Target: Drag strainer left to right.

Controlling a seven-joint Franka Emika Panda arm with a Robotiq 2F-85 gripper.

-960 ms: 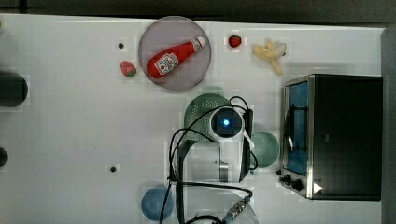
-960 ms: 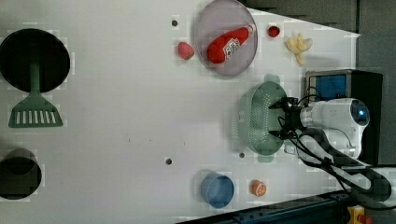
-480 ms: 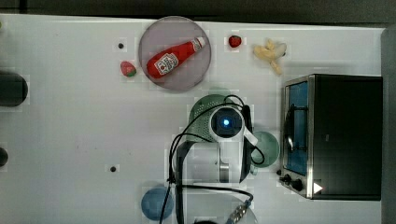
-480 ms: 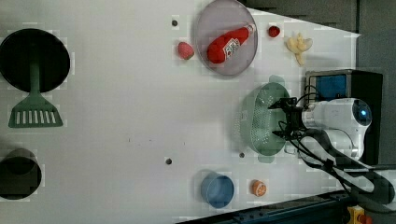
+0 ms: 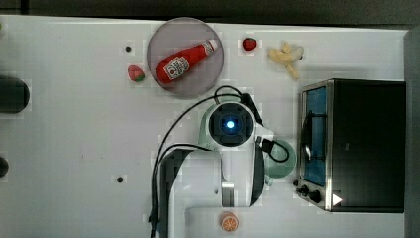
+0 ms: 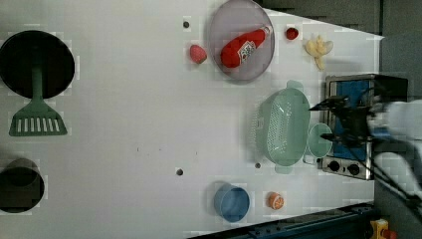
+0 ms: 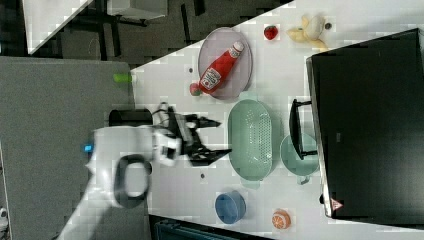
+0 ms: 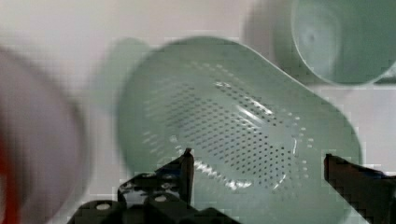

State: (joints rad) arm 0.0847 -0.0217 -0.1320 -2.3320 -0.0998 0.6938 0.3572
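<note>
The strainer [image 6: 283, 127] is a pale green oval colander dotted with small holes, lying on the white table beside the toaster oven [image 6: 351, 124]. It also appears as the strainer [image 7: 250, 140] in the right view and the strainer [image 8: 238, 135] in the wrist view. My gripper [image 7: 215, 136] hovers above it, open, with nothing between its black fingers [image 8: 187, 163]. The left view places my gripper [image 6: 329, 120] high, over the cup and the oven front. In the top view my wrist [image 5: 230, 124] covers most of the strainer.
A mint-green cup [image 6: 318, 141] sits between strainer and oven. A grey plate [image 6: 242, 40] holds a ketchup bottle [image 6: 244, 46]. Also here are a blue bowl [image 6: 231, 202], an orange half [image 6: 275, 200], strawberries [image 6: 197, 53], banana [image 6: 319, 48] and a green spatula [image 6: 37, 117].
My arm has lifted up and away from the strainer, its jaws staying open. The strainer has moved slightly to the right.
</note>
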